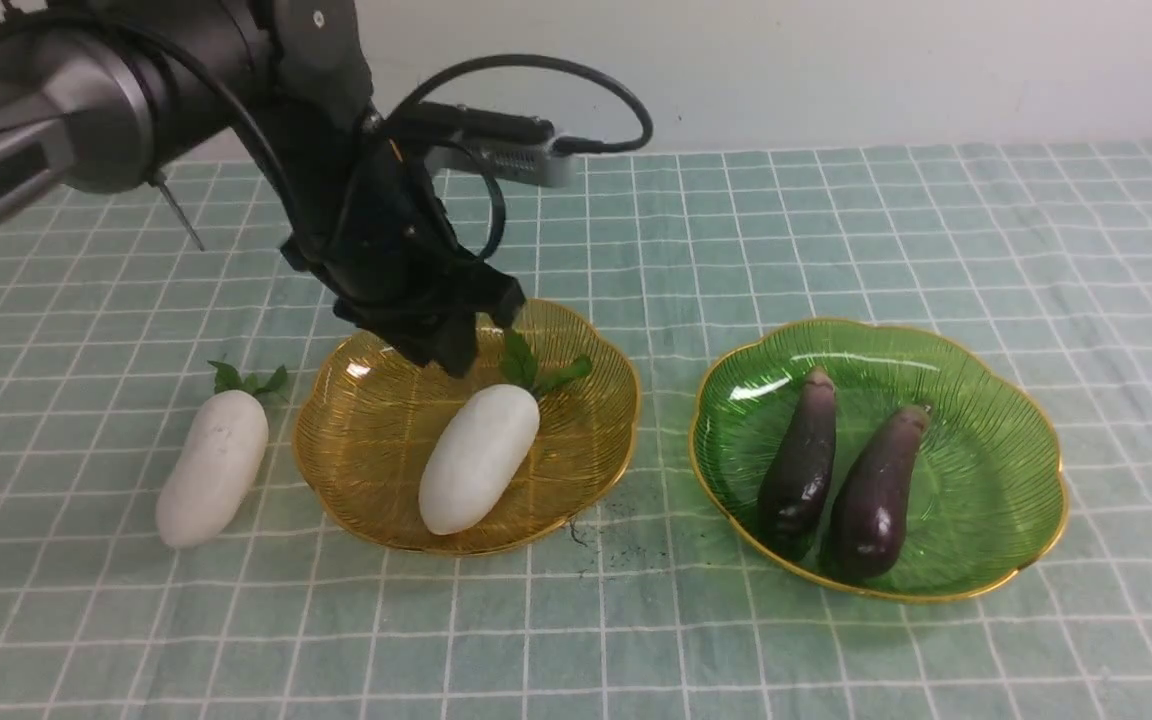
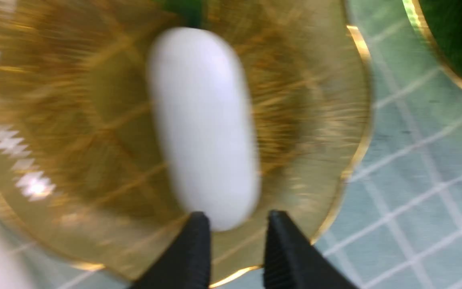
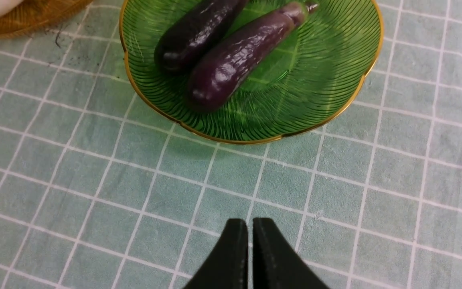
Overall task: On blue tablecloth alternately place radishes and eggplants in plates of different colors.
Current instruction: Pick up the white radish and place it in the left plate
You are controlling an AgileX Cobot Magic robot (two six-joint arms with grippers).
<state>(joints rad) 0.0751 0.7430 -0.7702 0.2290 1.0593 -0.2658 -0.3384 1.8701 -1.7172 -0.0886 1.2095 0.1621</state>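
Note:
On the blue tablecloth [image 1: 836,230], one radish [image 1: 479,458] lies in the amber plate [image 1: 356,470]. The other radish [image 1: 213,467] lies on the cloth left of that plate. Two eggplants [image 1: 800,465] [image 1: 878,492] lie side by side in the green plate [image 1: 986,480]. My left gripper [image 1: 451,355] hovers over the amber plate, above the radish. In the left wrist view it [image 2: 237,218] is open and empty, with the blurred radish [image 2: 205,124] just beyond its tips. My right gripper [image 3: 250,224] is shut and empty over bare cloth, short of the green plate [image 3: 327,60].
Dark specks [image 1: 616,520] lie on the cloth between the two plates. A pale wall runs along the table's far edge. The left arm and its cable [image 1: 536,70] reach in from the upper left.

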